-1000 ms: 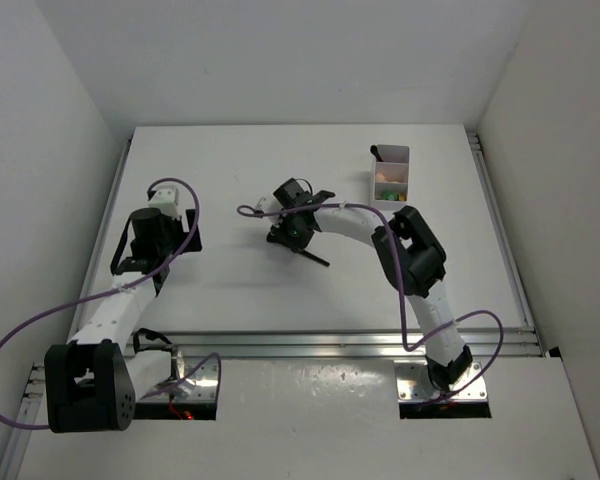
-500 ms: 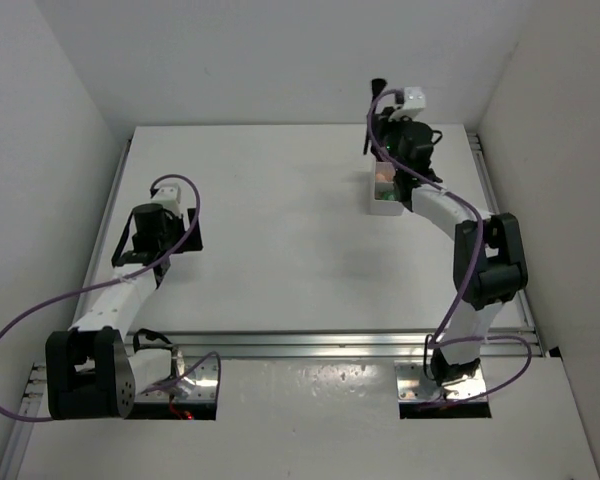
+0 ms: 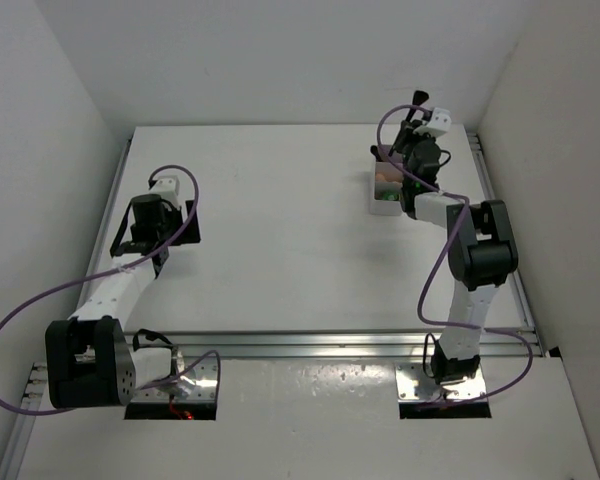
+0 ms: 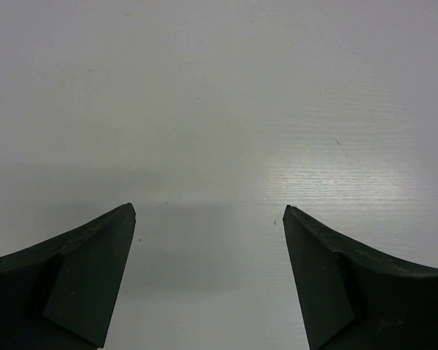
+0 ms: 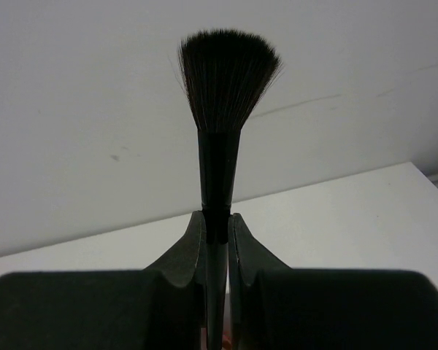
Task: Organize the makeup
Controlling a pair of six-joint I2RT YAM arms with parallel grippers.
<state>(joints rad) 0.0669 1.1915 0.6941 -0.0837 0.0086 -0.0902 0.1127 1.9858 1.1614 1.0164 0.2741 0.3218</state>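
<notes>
Two grippers on show: left gripper [image 4: 208,211], right gripper [image 5: 217,217]. One box [image 3: 384,208]. Two brushes [image 5: 220,109], black, one just above the box, one in it. One peach sponge [image 3: 385,180] visible inside the box; anything else in there is too small to count.

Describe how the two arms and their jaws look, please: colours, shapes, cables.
The left arm and the right arm have white tube-like links joined by bulky black joints. A thin purple cable runs in loose loops along each one. The jaws are matte black, flat, and taper to blunt tips.
</notes>
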